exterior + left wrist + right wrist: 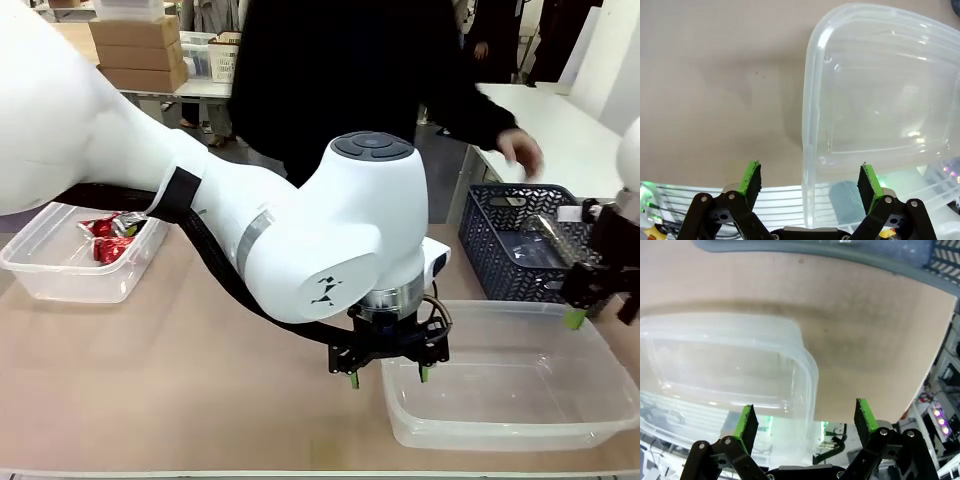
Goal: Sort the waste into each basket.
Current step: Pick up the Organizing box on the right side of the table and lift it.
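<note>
Shiny red packets (108, 240) lie in the clear tub (40, 270) at the table's left. A second clear tub (520, 425) sits at the front right with nothing in it; it is the clear tub (810, 100) in the left wrist view and the clear tub (805, 360) in the right wrist view. My left gripper (389, 377) hangs open over its left rim, holding nothing, and the left gripper (810, 177) straddles that rim. My right gripper (600, 315) stands open above the tub's far right corner, and the right gripper (805, 419) is empty. Clear plastic waste (545, 232) lies in the dark basket (490, 250).
The dark blue lattice basket (840, 250) stands behind the right tub. A person in black stands across the table, with a hand (520, 150) held above the dark basket. Bare tan tabletop (200, 400) lies between the two tubs.
</note>
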You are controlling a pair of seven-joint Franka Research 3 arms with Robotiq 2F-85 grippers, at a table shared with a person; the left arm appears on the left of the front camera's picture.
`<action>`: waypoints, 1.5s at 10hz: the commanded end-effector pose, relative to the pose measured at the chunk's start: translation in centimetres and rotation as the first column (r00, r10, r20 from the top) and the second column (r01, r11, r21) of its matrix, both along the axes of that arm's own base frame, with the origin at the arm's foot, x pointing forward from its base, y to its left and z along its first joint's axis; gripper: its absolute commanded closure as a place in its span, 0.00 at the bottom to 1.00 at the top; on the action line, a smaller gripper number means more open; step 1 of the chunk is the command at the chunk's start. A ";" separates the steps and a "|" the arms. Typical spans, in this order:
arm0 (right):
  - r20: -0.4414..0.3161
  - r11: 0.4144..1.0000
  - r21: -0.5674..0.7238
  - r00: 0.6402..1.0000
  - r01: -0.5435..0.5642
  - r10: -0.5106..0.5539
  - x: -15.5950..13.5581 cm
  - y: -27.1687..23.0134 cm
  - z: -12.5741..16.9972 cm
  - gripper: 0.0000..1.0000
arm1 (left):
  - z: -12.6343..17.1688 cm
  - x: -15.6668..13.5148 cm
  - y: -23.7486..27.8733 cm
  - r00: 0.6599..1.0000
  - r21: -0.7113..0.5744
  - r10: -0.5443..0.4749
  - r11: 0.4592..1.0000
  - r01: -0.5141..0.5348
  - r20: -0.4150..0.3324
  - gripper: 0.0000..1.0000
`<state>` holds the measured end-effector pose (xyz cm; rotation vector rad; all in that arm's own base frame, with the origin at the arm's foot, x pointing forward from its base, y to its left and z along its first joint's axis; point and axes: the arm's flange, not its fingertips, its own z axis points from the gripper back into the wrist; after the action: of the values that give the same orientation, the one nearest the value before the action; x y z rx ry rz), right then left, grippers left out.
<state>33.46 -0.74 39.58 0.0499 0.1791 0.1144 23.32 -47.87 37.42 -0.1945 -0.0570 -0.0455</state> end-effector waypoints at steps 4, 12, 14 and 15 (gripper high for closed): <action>-0.021 1.000 0.001 1.000 0.020 -0.020 -5.7 1.1 -4.8 0.00 | -1.1 1.4 -0.9 1.000 0.016 0.021 1.000 -0.021 0.021 0.00; -0.130 0.999 0.039 0.992 0.000 0.005 -5.6 1.9 -8.4 1.00 | -0.7 0.8 -0.1 0.998 -0.014 0.017 1.000 -0.016 0.057 1.00; -0.120 0.999 0.035 0.993 0.023 -0.019 -5.9 1.5 -8.0 1.00 | -0.7 0.7 -0.1 0.998 -0.012 0.013 1.000 -0.013 0.054 1.00; -0.111 0.999 0.032 0.993 0.034 -0.030 -6.1 1.4 -7.7 1.00 | -0.6 0.7 0.0 0.998 -0.012 0.012 1.000 -0.012 0.057 1.00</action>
<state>34.08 -0.23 34.76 0.0739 0.3170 0.1031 24.26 -47.47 36.46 -0.1845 -0.0818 -0.0465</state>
